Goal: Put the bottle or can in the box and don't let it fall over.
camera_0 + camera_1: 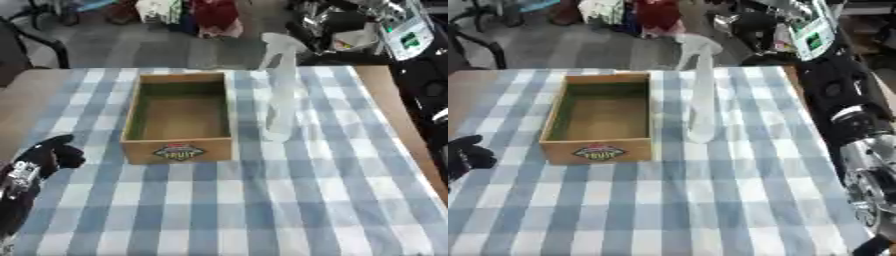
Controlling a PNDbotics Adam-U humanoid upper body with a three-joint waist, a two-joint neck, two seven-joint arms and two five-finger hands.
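Checked cloth covers the table [262, 210]; a tall, light, tippy spray bottle [282, 95] stands at centre beside the box [179, 117] — best gripped mid-body. Left hand [52, 155], lower left, is seen curled and empty.

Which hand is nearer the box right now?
Left. The left hand sits at the table's left edge, just left of the box and near its front corner. The right hand shows at the upper right, beyond the spray bottle.

light: even, soft, moderately bright | shadows: faint | focus: blurred throughout | glare: none
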